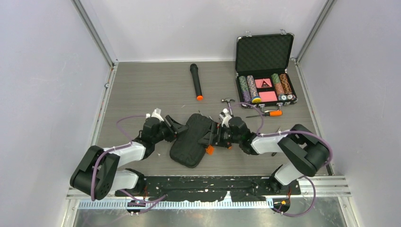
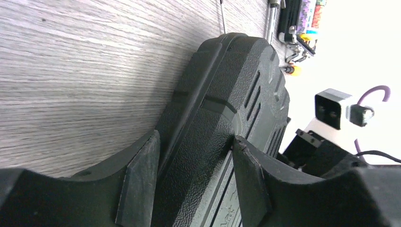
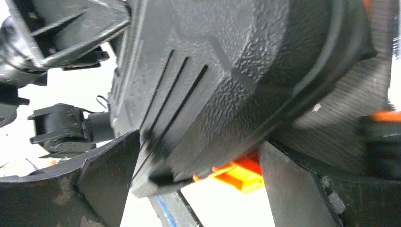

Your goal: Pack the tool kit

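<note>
The tool kit (image 1: 191,139) is a black ribbed case lying slantwise at the table's middle, its two halves together. Its orange latch (image 1: 209,150) hangs at the near right edge. My left gripper (image 1: 176,130) is shut on the case's left edge; in the left wrist view both pads (image 2: 142,179) press the tool kit (image 2: 227,85) from either side, around the left gripper (image 2: 195,139). My right gripper (image 1: 213,135) stands open at the right edge. In the right wrist view the tool kit's (image 3: 227,61) corner and latch (image 3: 241,172) sit inside the right gripper (image 3: 199,142), with gaps showing.
A hammer (image 1: 229,101) and an orange-handled screwdriver (image 1: 267,113) lie loose just behind the right arm. A black microphone (image 1: 196,81) lies at the back centre. An open metal-edged case of poker chips (image 1: 265,71) stands at the back right.
</note>
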Controlling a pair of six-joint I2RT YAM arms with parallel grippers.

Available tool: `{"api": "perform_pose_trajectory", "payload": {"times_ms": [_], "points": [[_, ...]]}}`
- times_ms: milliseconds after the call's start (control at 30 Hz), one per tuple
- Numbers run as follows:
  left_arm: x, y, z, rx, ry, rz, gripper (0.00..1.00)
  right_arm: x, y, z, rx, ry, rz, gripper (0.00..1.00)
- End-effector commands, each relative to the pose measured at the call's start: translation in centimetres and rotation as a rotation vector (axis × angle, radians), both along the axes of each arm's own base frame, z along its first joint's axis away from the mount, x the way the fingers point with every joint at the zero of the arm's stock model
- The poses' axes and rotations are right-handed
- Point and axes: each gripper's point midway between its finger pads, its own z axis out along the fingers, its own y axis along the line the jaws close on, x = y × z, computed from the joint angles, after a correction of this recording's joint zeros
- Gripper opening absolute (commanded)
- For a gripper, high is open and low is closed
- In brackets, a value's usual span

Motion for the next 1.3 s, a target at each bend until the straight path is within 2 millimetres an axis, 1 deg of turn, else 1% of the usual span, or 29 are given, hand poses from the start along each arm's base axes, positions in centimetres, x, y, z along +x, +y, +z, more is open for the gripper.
{"api": "perform_pose_trajectory", "payload": {"times_ms": [0,167,200,300,367,400,433,467,500,533,567,600,667,700,733,767,800,833,867,900,933,967,1000,1033,1067,1100,1167,1233,1267], "points": [[-5.8,-0.4,-5.0,0.057,0.212,-0.135,0.53,1.9,2.7,1.0,0.015,-0.129,-0.014,0.98],[-6.0,-0.9,-5.0,0.007,0.229,-0.137,0.51,3.7,2.4,1.3,-0.007,-0.157,-0.141,0.96],[-6.0,-1.0,-5.1,0.001,0.232,-0.139,0.51,3.8,2.5,1.8,0.003,-0.169,-0.149,0.94],[-6.3,-1.2,-5.1,-0.024,0.245,-0.142,0.51,4.1,3.0,4.0,0.057,-0.214,-0.145,0.86],[-6.3,-1.4,-4.6,-0.045,0.233,-0.144,0.51,4.4,3.4,6.5,0.090,-0.261,-0.139,0.82],[-6.3,-1.4,-4.4,-0.050,0.225,-0.143,0.51,4.3,3.3,6.5,0.070,-0.255,-0.133,0.80],[-6.2,-1.4,-4.1,-0.054,0.215,-0.141,0.52,4.7,3.6,8.4,0.081,-0.299,-0.127,0.78],[-6.1,-1.4,-3.5,-0.061,0.197,-0.138,0.53,4.4,3.4,7.7,0.033,-0.278,-0.113,0.77],[-6.0,-1.4,-3.2,-0.058,0.184,-0.138,0.54,4.8,3.8,9.8,0.037,-0.328,-0.105,0.75],[-5.9,-1.3,-2.8,-0.051,0.169,-0.138,0.55,4.6,3.3,9.0,-0.030,-0.321,-0.090,0.75],[-6.0,-1.1,-2.8,-0.028,0.171,-0.137,0.56,4.9,3.6,10.9,-0.023,-0.349,-0.089,0.74],[-5.8,-0.9,-2.3,-0.013,0.153,-0.136,0.59,5.0,3.3,11.8,-0.058,-0.362,-0.088,0.72],[-5.8,-0.5,-2.0,0.024,0.138,-0.136,0.64,5.1,2.8,12.5,-0.131,-0.371,-0.079,0.72],[-5.8,-0.5,-1.7,0.031,0.126,-0.137,0.64,4.6,2.3,11.6,-0.196,-0.340,-0.063,0.71],[-5.9,-0.5,-1.5,0.034,0.121,-0.139,0.65,5.2,2.4,12.8,-0.222,-0.370,-0.066,0.70],[-6.0,-0.6,-1.3,0.034,0.114,-0.141,0.66,4.9,1.9,12.1,-0.285,-0.347,-0.054,0.70],[-6.1,-0.7,-1.1,0.035,0.108,-0.145,0.67,5.2,2.2,13.0,-0.304,-0.369,-0.044,0.68],[-6.2,-0.8,-1.1,0.037,0.106,-0.148,0.69,4.8,2.1,12.5,-0.346,-0.354,-0.027,0.67],[-6.3,-0.8,-1.1,0.039,0.108,-0.149,0.71,5.3,2.4,12.9,-0.366,-0.372,-0.026,0.65],[-6.4,-0.7,-1.3,0.042,0.114,-0.147,0.73,5.1,2.2,12.5,-0.419,-0.378,-0.016,0.64],[-6.5,-0.6,-1.6,0.045,0.122,-0.143,0.75,5.5,2.8,13.0,-0.438,-0.392,-0.015,0.63],[-6.7,-0.4,-1.8,0.049,0.127,-0.138,0.76,5.0,2.6,12.4,-0.508,-0.408,0.003,0.62],[-6.9,-0.2,-2.2,0.052,0.132,-0.131,0.78,5.3,3.1,12.6,-0.535,-0.421,0.008,0.62],[-7.0,-0.1,-2.3,0.051,0.134,-0.124,0.80,4.8,3.1,12.1,-0.589,-0.439,0.023,0.62],[-7.1,0.1,-2.4,0.050,0.133,-0.114,0.82,4.5,3.9,12.1,-0.603,-0.452,0.041,0.62],[-7.2,0.3,-2.4,0.052,0.129,-0.105,0.83,4.6,3.8,11.6,-0.638,-0.457,0.041,0.61],[-7.3,0.8,-2.2,0.063,0.119,-0.086,0.86,4.1,4.5,11.3,-0.646,-0.466,0.057,0.61],[-7.3,1.4,-1.9,0.081,0.102,-0.062,0.89,3.7,5.0,11.4,-0.642,-0.472,0.068,0.62],[-7.1,1.7,-1.3,0.084,0.075,-0.047,0.90,3.6,5.2,11.5,-0.638,-0.475,0.072,0.62]]}}
